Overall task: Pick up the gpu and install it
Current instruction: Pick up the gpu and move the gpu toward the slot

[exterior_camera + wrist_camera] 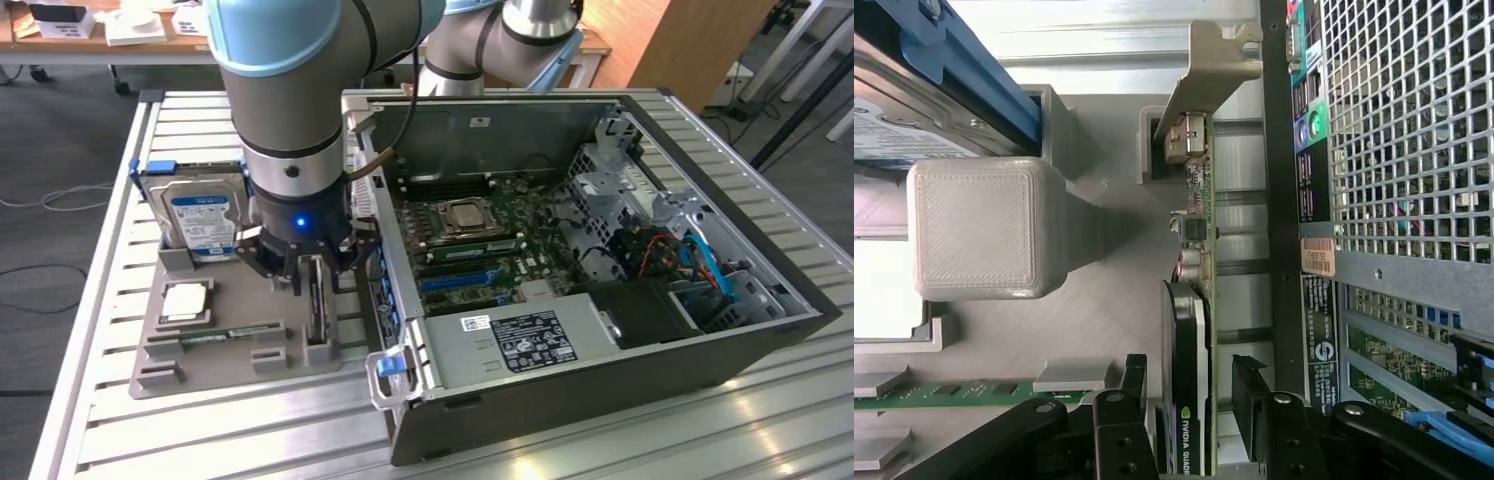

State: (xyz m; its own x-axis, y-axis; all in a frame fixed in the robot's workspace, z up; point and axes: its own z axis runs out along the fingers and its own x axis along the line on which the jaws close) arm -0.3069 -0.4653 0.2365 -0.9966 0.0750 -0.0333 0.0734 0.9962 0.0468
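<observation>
Two dark fingers (1134, 395) of the gripper (1193, 365) stand apart, one on each side of the gpu (1189, 320) with a gap at both faces. It is a thin card standing on edge in a grey tray (214, 365), with a black shroud bearing pale lettering, a green board edge and a metal end bracket. In the exterior view it sits at nine o'clock from the open computer case (601, 390), with the hard drive (200, 215) at ten o'clock from the card.

Robotics lab: slatted aluminium bench (200, 430), opened PC case (601, 400) (desks (94, 47) behind).
</observation>
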